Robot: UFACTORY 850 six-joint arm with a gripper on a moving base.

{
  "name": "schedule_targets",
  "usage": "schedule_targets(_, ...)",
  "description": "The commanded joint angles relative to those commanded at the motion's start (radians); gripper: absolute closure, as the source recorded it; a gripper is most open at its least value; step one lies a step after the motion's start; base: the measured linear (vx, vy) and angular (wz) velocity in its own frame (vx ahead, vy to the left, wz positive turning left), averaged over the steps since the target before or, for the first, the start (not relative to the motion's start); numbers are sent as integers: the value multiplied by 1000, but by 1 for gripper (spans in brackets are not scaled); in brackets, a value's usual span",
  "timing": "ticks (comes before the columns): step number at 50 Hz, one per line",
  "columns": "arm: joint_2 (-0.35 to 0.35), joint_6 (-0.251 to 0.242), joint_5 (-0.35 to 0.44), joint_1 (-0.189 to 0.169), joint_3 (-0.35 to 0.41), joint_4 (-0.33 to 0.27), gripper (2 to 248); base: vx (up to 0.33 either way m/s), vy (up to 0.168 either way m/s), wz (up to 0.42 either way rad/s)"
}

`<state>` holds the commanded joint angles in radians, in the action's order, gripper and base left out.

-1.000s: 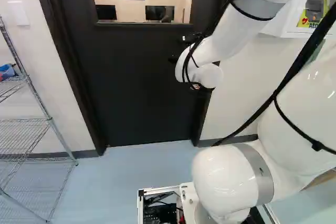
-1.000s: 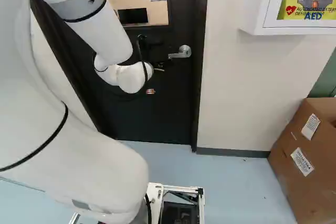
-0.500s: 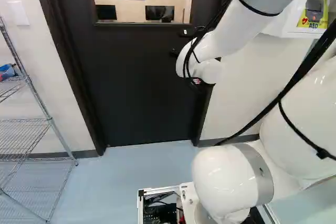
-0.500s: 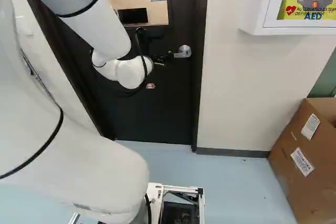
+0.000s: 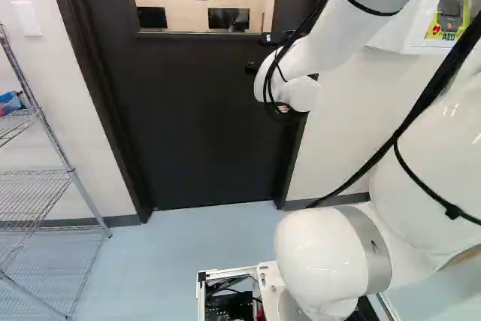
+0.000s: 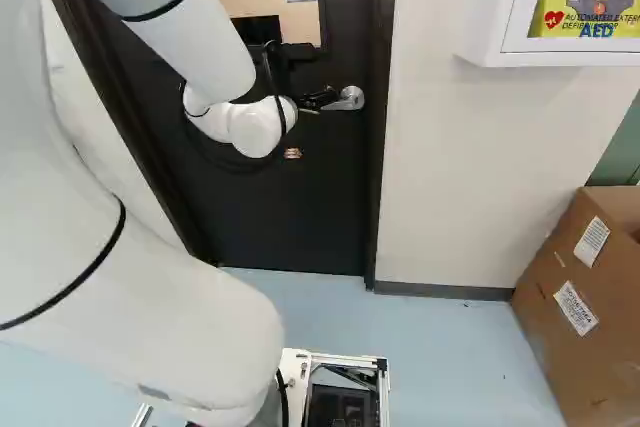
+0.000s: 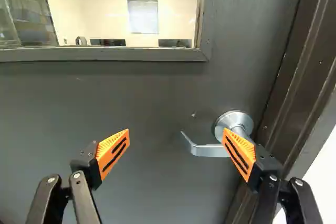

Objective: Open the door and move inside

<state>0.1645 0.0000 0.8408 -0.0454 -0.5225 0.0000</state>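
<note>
Fingers spread, empty; I see lever ahead, off-centre toward door frame, long axis finger to finger (poor for pinching)

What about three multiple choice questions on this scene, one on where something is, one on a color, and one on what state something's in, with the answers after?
1. Where is the cardboard box in the right base view?
A. At the right, by the wall
B. On a wire shelf
C. At the far left

2. What color are the pads on the gripper?
A. Green
B. Orange
C. Blue

3. What state is the door in?
A. Half open
B. Wide open
C. Shut

Answers:
1. A: the box stands on the floor at that view's right, beside the wall.
2. B: both pads show orange in the wrist view.
3. C: the door sits within its frame, with no opening along its edge.
</note>
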Motion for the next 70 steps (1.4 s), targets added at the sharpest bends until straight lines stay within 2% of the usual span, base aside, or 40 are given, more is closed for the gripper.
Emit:
schedule_targets(29,-96,0,0,-24,-87,0,3,0,0,0)
schedule_targets(70,-179,0,0,-24,-79,0,3,0,0,0)
